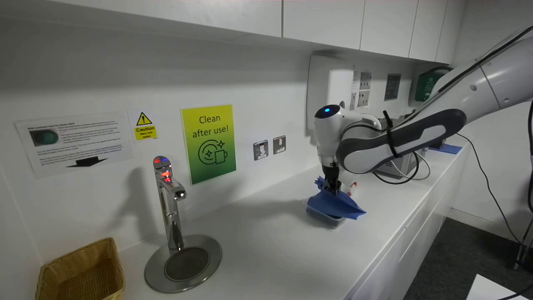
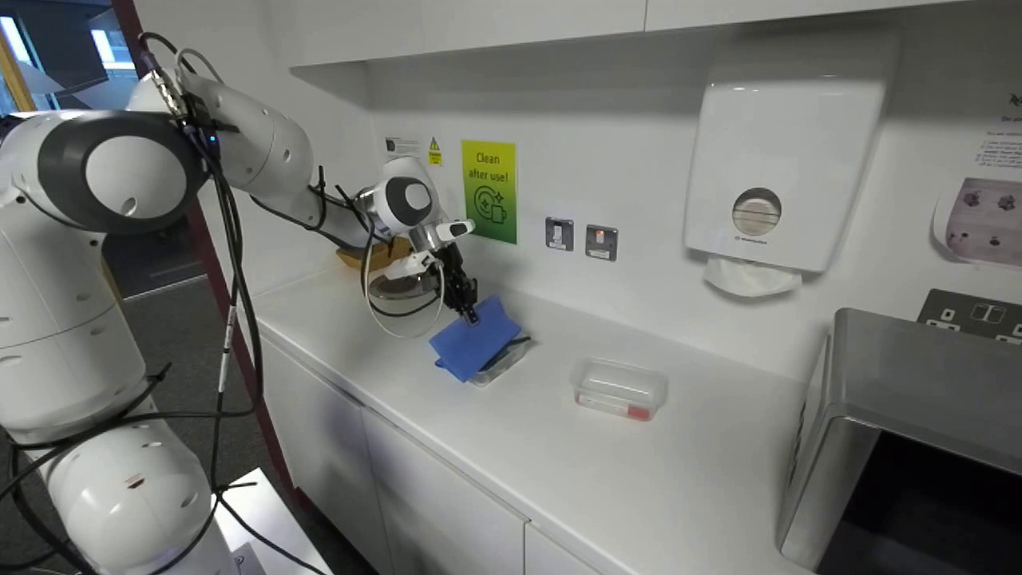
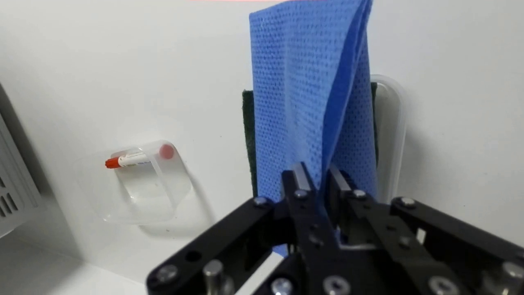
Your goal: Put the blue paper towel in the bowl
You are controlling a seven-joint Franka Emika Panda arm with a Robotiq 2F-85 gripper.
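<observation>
The blue paper towel [image 1: 333, 204] is folded and pinched at a fold by my gripper [image 3: 321, 176], which is starting to open in the wrist view. In an exterior view the towel [image 2: 471, 343] hangs tilted from the gripper [image 2: 469, 318]. It lies over a clear plastic container [image 1: 322, 218], the only bowl-like thing below it, and sticks out past its rim. The container's rim shows in the wrist view [image 3: 401, 110]. A dark green pad [image 3: 248, 135] shows from under the towel, at the container. I cannot tell whether the towel touches the pad.
A second clear container [image 2: 619, 379] with a red-capped marker [image 3: 127, 159] stands nearby on the white counter. A grey microwave [image 2: 902, 447] stands farther along. A tap [image 1: 168, 204] and wicker basket [image 1: 83, 266] stand at the opposite end. The wall carries a towel dispenser [image 2: 786, 152].
</observation>
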